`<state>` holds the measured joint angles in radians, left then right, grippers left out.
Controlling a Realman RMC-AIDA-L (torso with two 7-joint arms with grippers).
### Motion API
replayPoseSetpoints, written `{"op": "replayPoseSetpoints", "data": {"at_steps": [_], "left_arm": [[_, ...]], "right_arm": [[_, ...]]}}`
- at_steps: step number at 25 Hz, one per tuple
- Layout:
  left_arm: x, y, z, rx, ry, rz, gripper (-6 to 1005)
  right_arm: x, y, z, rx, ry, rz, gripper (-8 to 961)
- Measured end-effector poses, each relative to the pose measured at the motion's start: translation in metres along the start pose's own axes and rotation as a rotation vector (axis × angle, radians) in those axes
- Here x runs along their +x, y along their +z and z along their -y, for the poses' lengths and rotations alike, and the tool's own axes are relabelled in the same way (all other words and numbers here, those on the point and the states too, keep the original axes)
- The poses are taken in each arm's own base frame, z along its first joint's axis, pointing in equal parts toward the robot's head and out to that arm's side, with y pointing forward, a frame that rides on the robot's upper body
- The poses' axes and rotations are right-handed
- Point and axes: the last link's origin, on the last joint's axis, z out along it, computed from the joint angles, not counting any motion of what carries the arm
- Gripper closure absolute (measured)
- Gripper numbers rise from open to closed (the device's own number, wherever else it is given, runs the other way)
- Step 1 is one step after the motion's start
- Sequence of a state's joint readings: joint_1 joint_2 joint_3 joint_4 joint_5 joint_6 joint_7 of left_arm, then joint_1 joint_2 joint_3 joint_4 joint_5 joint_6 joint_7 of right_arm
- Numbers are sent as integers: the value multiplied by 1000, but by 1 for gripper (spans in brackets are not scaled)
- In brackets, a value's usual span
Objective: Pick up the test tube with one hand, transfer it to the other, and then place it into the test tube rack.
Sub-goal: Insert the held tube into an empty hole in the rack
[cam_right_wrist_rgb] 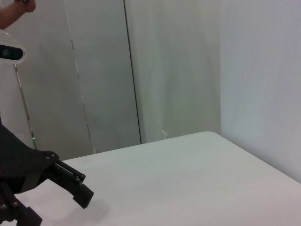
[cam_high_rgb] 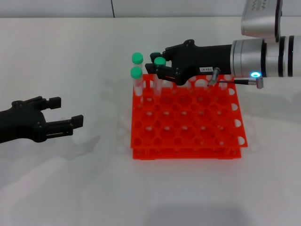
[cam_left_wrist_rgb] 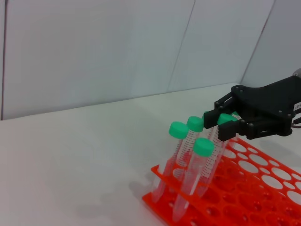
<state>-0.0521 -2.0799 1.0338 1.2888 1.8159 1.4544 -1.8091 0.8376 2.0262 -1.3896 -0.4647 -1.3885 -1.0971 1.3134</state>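
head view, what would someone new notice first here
The bright orange rack in the middle of the white table grabs the eye, with green-capped tubes standing at its far left corner. Above that corner, the right hand grips another green-capped tube; the left hand waits open off to the left.

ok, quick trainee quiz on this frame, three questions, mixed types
1. True or false: the left gripper holds a tube.
2. Which gripper is over the far left corner of the test tube rack? A: left. B: the right gripper.
3. Fill in: the cap of the test tube between the right gripper's fingers is ___.

Key: 1 false, it is open and empty, off to the rack's left. 2 B. 3 green.
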Motion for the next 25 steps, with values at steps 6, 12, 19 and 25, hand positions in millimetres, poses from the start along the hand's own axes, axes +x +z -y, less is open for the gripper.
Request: {"op": "replayPoseSetpoints", "data": {"at_steps": [6, 12, 19, 25], "left_arm": [[0, 0, 0, -2, 4, -2, 105], [0, 0, -1, -3, 4, -3, 104], [0, 0, -1, -3, 3, -3, 104], [0, 0, -1, -2, 2, -3, 104]], "right_arm": [[0, 1, -1, -4, -4, -5, 687], [-1, 2, -1, -8, -11, -8, 687], [-3, 1, -2, -18, -24, 2, 687], [-4, 1, -2, -15, -21, 4, 627]]}}
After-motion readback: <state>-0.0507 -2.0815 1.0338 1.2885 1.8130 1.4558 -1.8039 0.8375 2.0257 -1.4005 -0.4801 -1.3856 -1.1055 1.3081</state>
